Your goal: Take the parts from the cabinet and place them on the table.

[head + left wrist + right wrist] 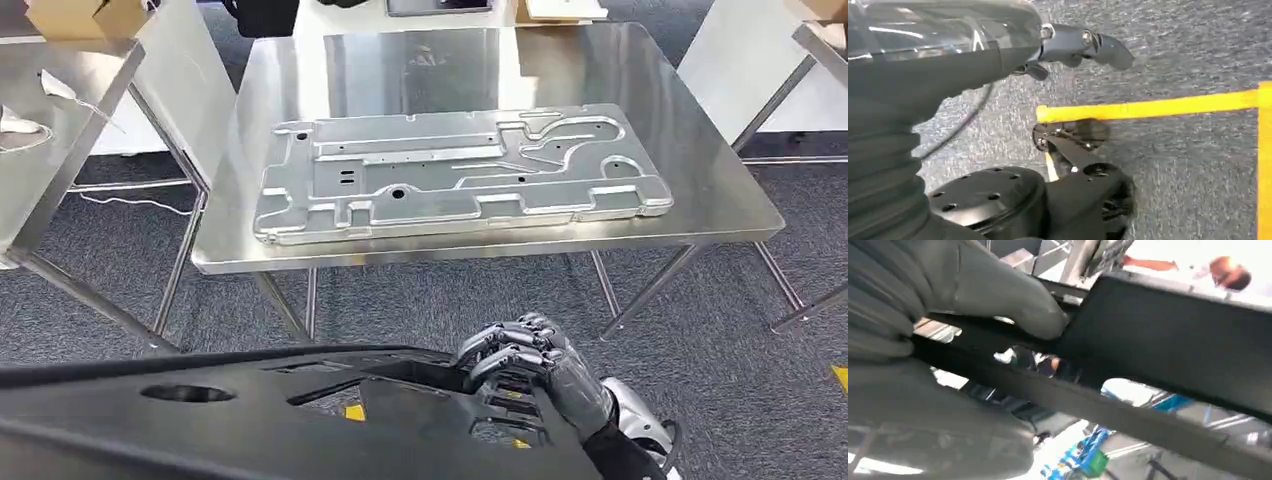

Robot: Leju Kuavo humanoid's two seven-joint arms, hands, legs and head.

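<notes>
A long flat black part [250,420] with cut-outs lies across the bottom of the head view, in front of the steel table [700,200]. My right hand [520,365] grips its right end, fingers curled over the top edge. In the right wrist view the thumb [1013,300] presses on the black part [1173,330]. A large silver machined panel [450,175] lies flat on the table, covering most of its middle. My left hand [1083,42] hangs over the carpet with its fingers stretched out and nothing in it.
A second steel table [60,120] with a cardboard box [85,15] stands at the left, and another table frame [800,60] at the right. Yellow tape [1148,107] marks the grey carpet. Bare steel runs along the table's front edge and right side.
</notes>
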